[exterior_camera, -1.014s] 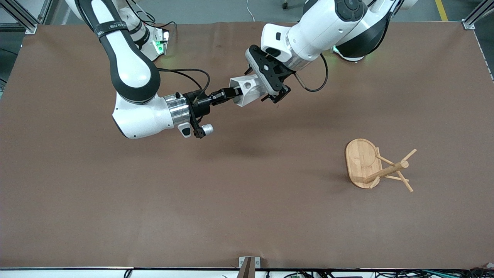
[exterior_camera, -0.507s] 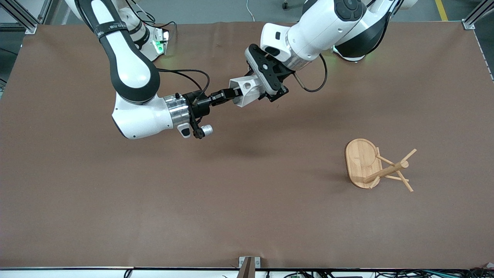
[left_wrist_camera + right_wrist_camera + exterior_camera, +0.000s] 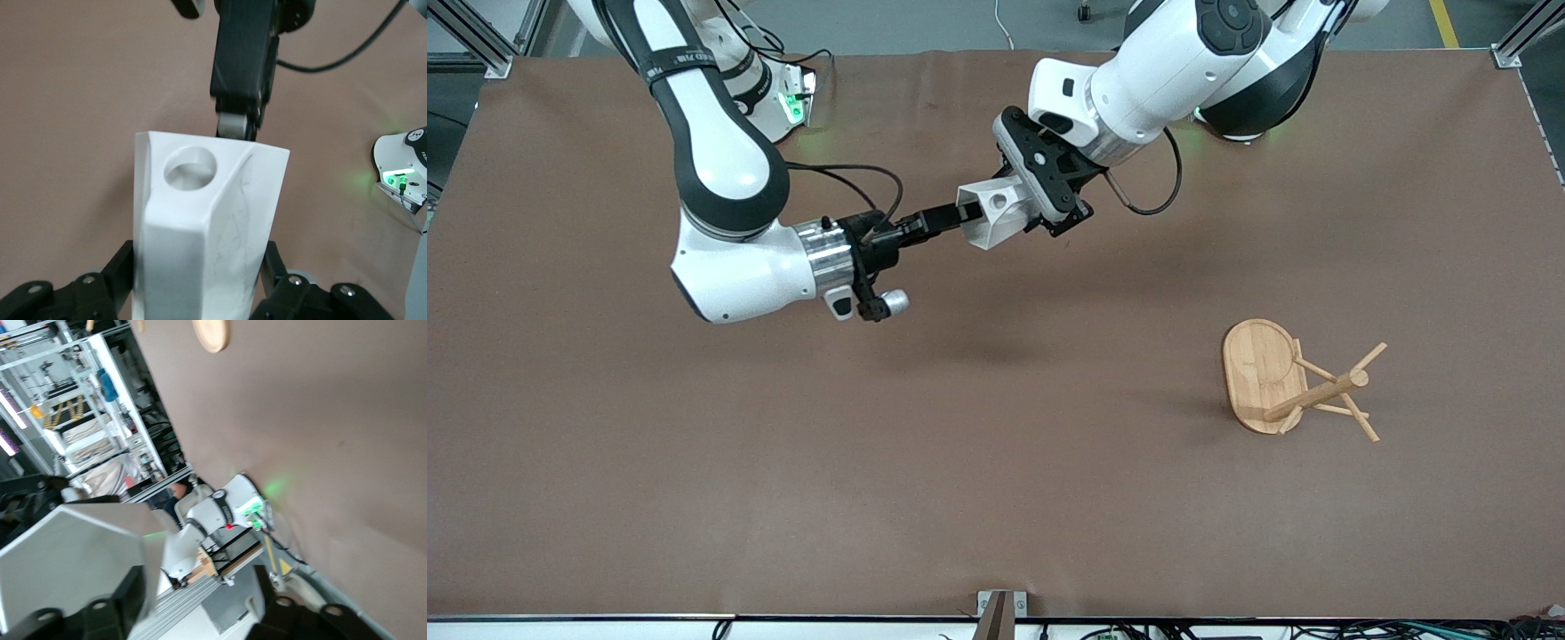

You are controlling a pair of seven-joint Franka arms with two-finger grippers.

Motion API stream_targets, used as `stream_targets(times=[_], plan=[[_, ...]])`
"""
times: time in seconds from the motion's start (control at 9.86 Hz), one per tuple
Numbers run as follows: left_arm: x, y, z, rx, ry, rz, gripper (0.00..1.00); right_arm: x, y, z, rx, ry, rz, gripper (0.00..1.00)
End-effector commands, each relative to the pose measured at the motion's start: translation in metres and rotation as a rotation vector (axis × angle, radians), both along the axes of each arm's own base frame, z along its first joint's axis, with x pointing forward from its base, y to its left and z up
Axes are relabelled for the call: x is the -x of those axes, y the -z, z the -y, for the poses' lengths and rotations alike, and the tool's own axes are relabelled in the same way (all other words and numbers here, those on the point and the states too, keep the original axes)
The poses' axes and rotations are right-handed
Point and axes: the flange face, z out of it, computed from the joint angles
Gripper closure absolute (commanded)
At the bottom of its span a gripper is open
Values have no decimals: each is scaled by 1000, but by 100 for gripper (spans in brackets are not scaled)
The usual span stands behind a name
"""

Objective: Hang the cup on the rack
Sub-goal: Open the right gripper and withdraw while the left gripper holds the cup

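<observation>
Cup: the white faceted cup hangs in the air over the brown table, toward the robots' bases, lying roughly on its side between the two grippers. In the left wrist view its blocky handle faces the camera, pierced by a round hole.

Left gripper: the left gripper is over the middle of the table, clamped on the cup's body — in its wrist view the black fingers press in on either side of the white walls.

Right gripper: the right gripper reaches in from the right arm's end, its tips at the cup's rim end. In the right wrist view the fingers stand apart with a clear gap between them, one just beside the cup's rim; whether they touch it I cannot tell.

Rack: the light wooden mug tree stands on its oval base toward the left arm's end of the table, nearer the front camera than the cup and well apart from it — thin pegs angle off the central post.
</observation>
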Motion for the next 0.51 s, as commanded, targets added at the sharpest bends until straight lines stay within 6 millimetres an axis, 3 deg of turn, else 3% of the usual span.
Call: stream_targets(times=[0.0,0.2,0.41], plan=[[-4,15,-5,-32,5,4,99,-16,2,60,186,-6,64,0],[-24,13,-28,-36,-50,7,99,-35,5,146,417,-12,119,0],[-45,14,-56,-37,-155,-23,99,-54,-6,231,629,3,192,0]])
